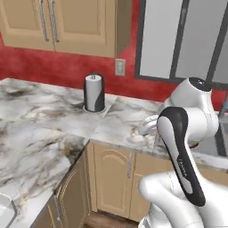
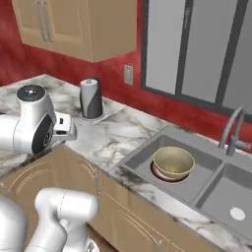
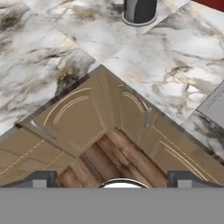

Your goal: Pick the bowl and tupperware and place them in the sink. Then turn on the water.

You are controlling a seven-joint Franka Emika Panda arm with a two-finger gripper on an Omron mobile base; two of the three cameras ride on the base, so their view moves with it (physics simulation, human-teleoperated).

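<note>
The bowl (image 2: 173, 162) was already in the sink (image 2: 147, 147), in the left basin as the right base view showed it, standing upright on something reddish under it. The faucet (image 2: 232, 129) rose behind the divider, and no stream came from its spout. The tupperware was not among the things I could make out, except perhaps a pale rounded corner (image 1: 5, 213) at the lower left edge of the left base view, on the marble counter (image 1: 40, 133); I could not say for sure that this was it.

The gripper (image 3: 112, 177) had its two fingertips wide apart and held nothing. It hung in the inner corner where the two runs of counter meet, in front of the counter edge, and looked down on the cabinet doors (image 3: 87, 113) and the wood floor. The paper towel roll (image 2: 91, 98) stood further back by the red wall.

If that pale corner was the container, it lay to the robot's left and nearer, away from the sink, which was to the right. So the next move, in my judgement, needed a turn toward the left side before any descent.
</note>
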